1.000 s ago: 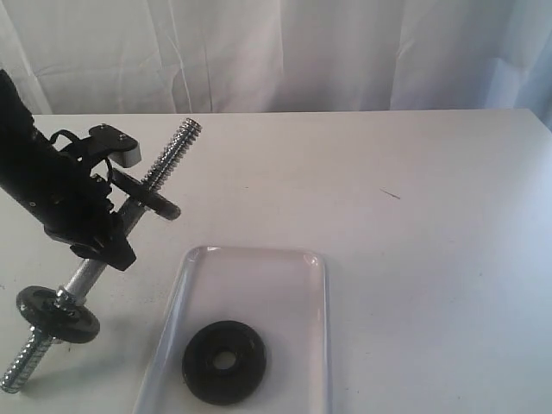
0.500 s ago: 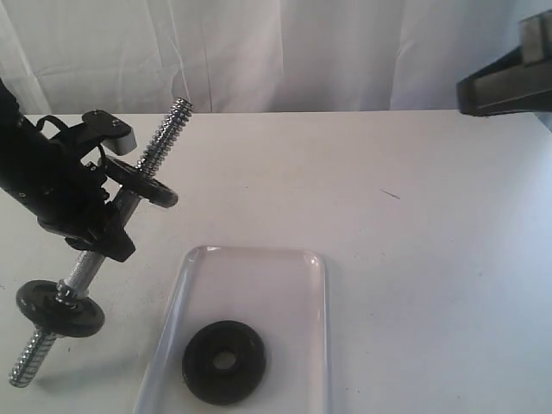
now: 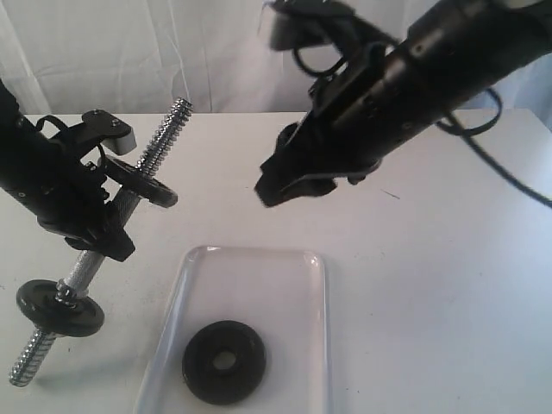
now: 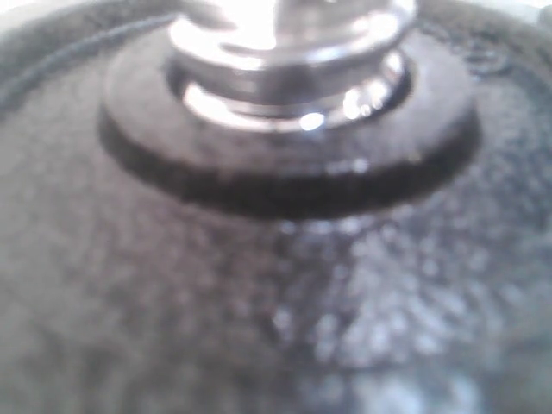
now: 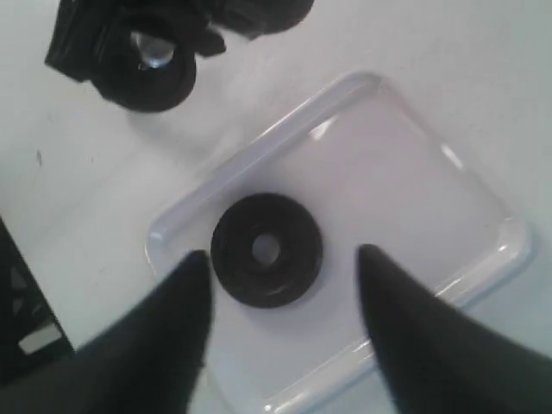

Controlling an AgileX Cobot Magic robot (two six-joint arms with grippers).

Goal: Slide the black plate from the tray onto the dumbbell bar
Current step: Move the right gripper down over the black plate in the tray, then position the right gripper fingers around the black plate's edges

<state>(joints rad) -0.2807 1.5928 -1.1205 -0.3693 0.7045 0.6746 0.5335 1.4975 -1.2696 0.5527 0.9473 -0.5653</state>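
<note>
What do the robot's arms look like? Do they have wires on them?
Both are black. The right arm is a thick tube with boxy joints, and a black cable trails from it. Its fingers are dark, smooth and pointed like wedges. The left arm is chunky and black too, with a thin black wire and a pale grey block near its tip.

A matte black plate (image 3: 223,361) with a central hole lay flat in the near half of a long, glossy clear tray (image 3: 259,267). Left of the tray, the chrome dumbbell bar (image 3: 164,138) slanted upward, its coarse threaded ends bare, carrying two small black discs (image 3: 60,309).
</note>
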